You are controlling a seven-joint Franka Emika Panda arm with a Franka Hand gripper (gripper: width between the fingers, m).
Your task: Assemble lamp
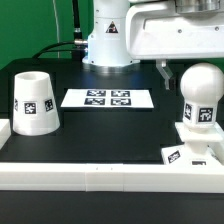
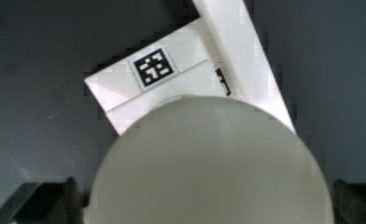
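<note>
The claw [image 2: 198, 198] is released, its 2 fingers [image 2: 47, 200] spread either side of the bulb [image 1: 200, 95]. In the exterior view, the bulb stands on the base [image 1: 192, 150] at lower right. The shade [image 1: 35, 102] sits narrow end up at mid-left on the desk [image 1: 110, 135].

The arm [image 1: 170, 30] is clad in smooth white moulded shells with rounded edges; the underside of the upper link shows grey. The base column [image 1: 108, 38] is a white cylinder ringed by a thin dark seam. A dark cable [image 1: 62, 47] runs out beside it. The gripper [image 2: 198, 203] has two dark, blocky fingers [image 2: 34, 200].
</note>
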